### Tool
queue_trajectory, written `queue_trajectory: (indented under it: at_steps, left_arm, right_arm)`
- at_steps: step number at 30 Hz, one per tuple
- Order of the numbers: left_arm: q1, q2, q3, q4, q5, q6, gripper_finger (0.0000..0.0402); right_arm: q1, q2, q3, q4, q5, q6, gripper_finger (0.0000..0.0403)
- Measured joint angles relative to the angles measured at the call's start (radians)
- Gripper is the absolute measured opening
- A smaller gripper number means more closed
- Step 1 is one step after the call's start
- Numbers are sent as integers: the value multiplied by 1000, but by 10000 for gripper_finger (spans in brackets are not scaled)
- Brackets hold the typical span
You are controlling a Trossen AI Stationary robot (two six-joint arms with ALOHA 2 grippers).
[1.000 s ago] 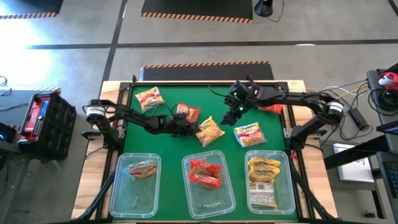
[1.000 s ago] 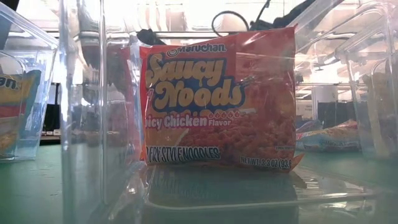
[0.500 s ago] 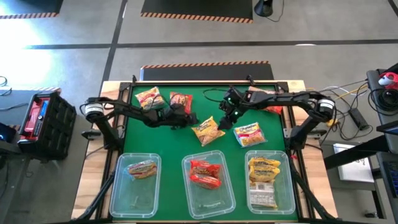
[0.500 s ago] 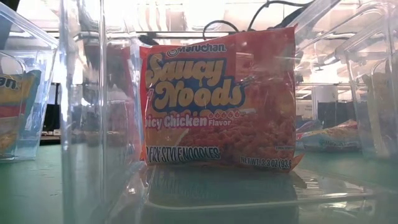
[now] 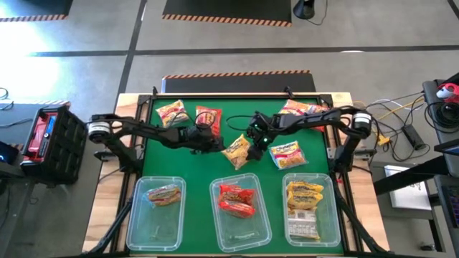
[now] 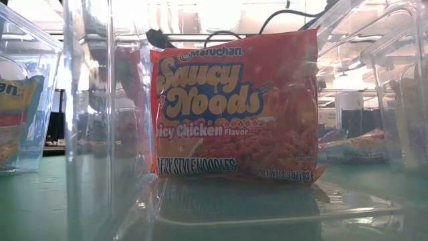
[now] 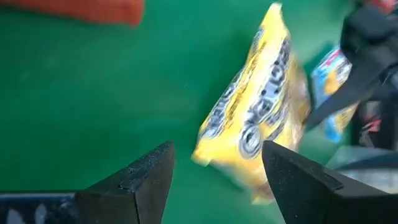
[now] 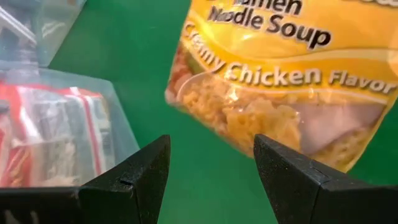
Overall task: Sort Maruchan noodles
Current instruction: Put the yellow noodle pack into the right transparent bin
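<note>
At the centre of the high view, a yellow noodle packet [image 5: 239, 150] lies on the green table [image 5: 215, 163] between both grippers. The left gripper [image 5: 213, 141] sits just left of it, jaws wide and empty; the right gripper [image 5: 253, 141] hovers just right, jaws also wide (nothing held). Three clear bins [image 5: 240, 206] line the frame's lower edge, each holding packets.

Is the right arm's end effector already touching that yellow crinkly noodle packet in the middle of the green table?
Apart. In the right wrist view, green mat shows between the open right end effector and the yellow packet.
</note>
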Motion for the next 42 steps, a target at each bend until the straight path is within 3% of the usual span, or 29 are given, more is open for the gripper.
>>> queue_trajectory:
  at_steps: [7, 14, 27, 42]
  left_arm:
    - [-10, -44, 0, -27, 0, 16, 228]
    - [-9, 3, 0, 9, -13, 17, 228]
    - [-1, 90, 3, 302, -29, 32, 228]
    - [10, 88, 34, 310, -73, 282, 228]
  right_arm:
    - [-2, 42, 2, 4, 30, -37, 219]
    - [-3, 74, 2, 1, 35, -60, 219]
    - [-2, 114, 0, -14, 35, -87, 219]
    - [-2, 117, 1, 1, 50, -141, 219]
